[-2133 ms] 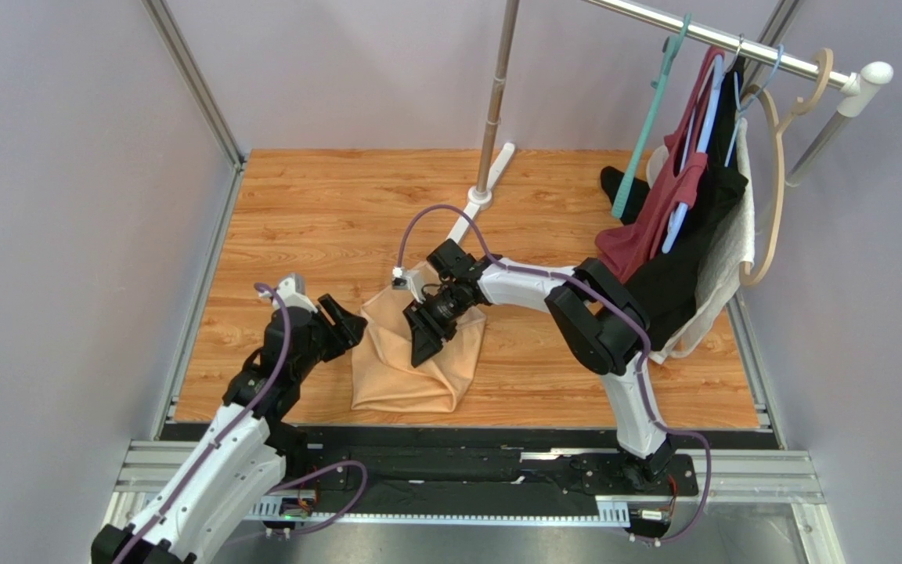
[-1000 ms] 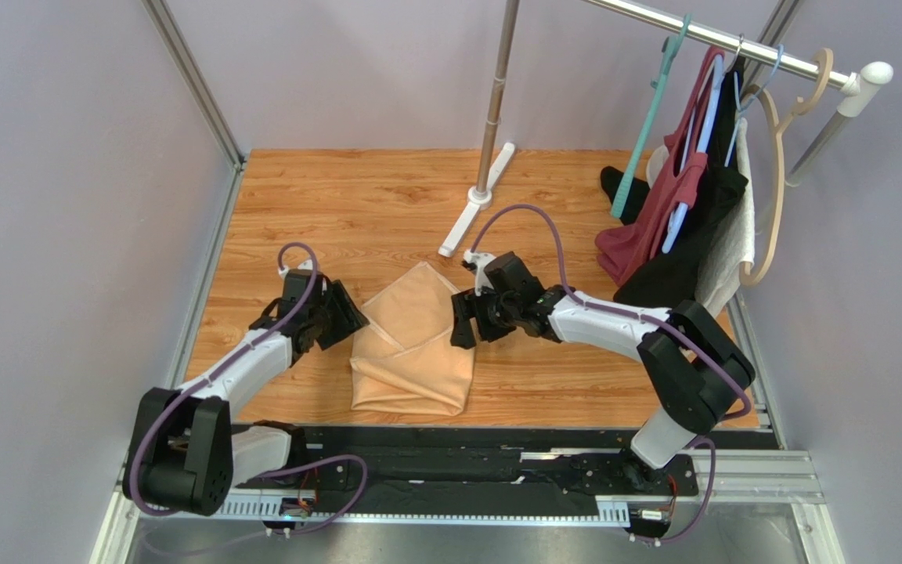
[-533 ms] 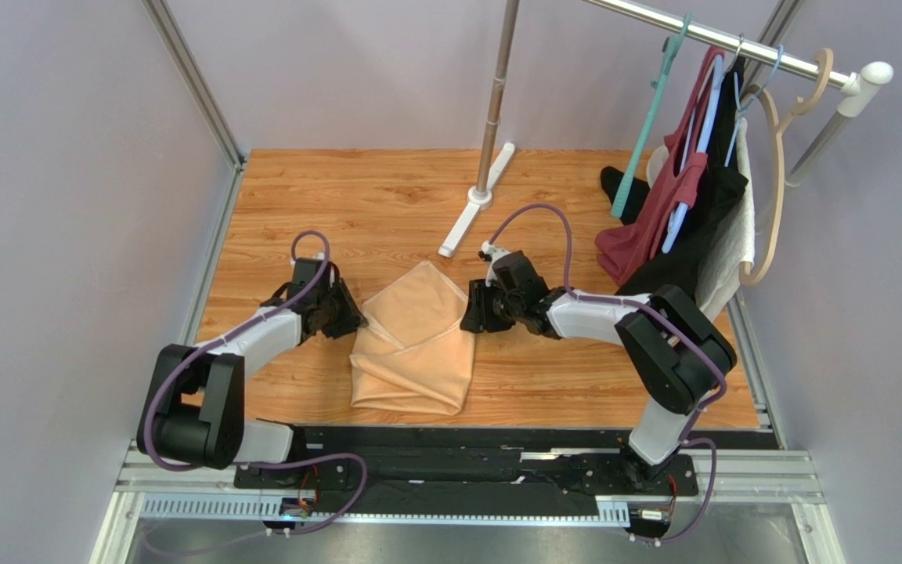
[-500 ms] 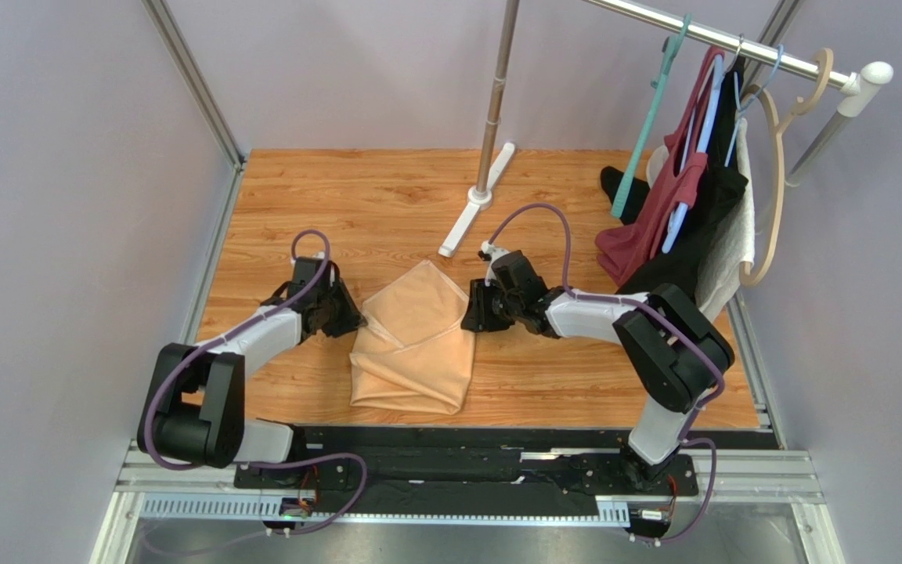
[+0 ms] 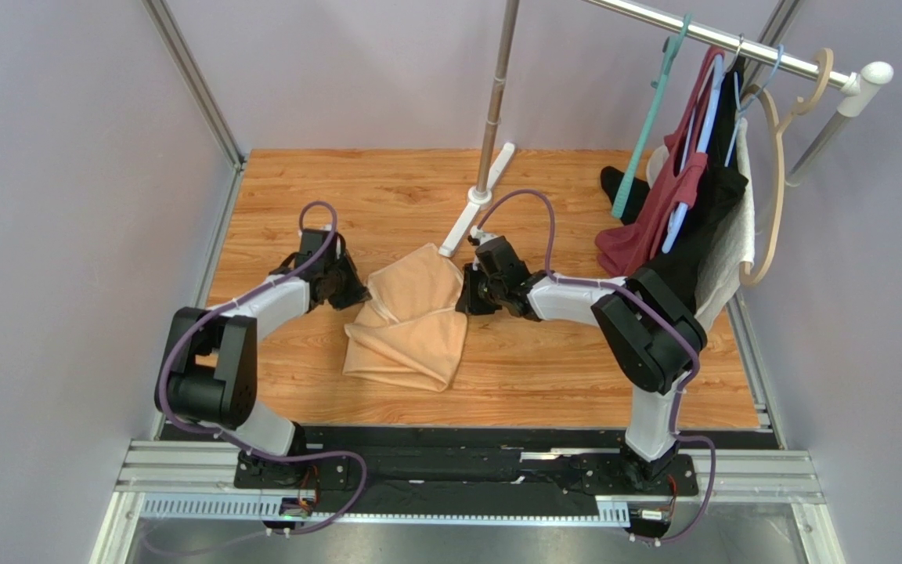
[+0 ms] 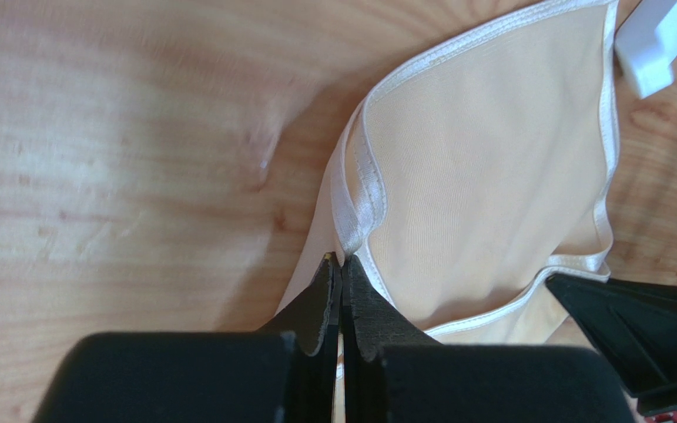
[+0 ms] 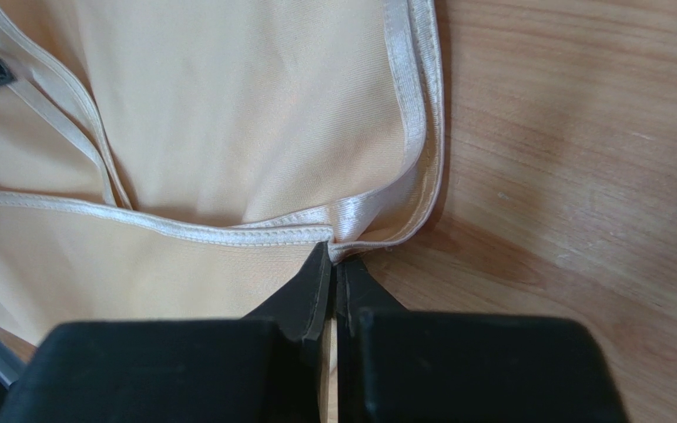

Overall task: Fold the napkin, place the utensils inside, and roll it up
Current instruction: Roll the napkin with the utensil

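Observation:
The peach-tan napkin (image 5: 409,323) lies folded and rumpled on the wooden table between my two arms. My left gripper (image 5: 353,294) is at its left edge, and in the left wrist view its tips (image 6: 342,262) are shut on the satin hem of the napkin (image 6: 483,159). My right gripper (image 5: 464,296) is at the napkin's right edge. The right wrist view shows that gripper (image 7: 333,256) shut on a hem corner of the napkin (image 7: 227,115). The utensils are out of view.
A metal pole (image 5: 495,106) stands just beyond the napkin, and its white foot (image 5: 468,223) reaches close to my right gripper. Dark red, black and white garments (image 5: 691,223) hang on a rail at the right. Grey walls and frame posts bound the table (image 5: 338,200).
Both grippers went from open, the left beside the napkin and the right over it, to shut on its left and right hems. They then moved toward the far side, and the whole napkin shifted with them.

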You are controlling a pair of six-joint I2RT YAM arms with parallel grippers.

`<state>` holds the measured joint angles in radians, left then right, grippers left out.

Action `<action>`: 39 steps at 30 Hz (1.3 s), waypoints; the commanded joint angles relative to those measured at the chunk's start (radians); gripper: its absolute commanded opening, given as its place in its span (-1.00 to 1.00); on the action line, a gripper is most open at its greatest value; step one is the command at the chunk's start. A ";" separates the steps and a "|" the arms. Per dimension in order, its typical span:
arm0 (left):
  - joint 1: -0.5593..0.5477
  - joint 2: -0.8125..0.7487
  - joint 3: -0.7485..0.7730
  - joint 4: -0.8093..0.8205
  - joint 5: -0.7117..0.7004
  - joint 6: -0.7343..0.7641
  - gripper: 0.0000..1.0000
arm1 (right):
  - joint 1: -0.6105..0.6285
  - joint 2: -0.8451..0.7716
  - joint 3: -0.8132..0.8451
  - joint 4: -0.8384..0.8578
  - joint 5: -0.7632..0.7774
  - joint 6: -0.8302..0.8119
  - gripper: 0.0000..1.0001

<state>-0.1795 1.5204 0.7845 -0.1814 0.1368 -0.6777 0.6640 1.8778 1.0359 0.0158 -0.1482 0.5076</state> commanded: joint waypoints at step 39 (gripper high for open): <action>0.077 -0.661 -0.320 -0.168 -0.121 -0.197 0.81 | 0.393 0.026 0.145 0.124 -0.094 -0.423 0.68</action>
<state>-0.1307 0.8974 0.4816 -0.3691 -0.0185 -0.8352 1.0481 1.8641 1.1210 0.1062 -0.2459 0.1387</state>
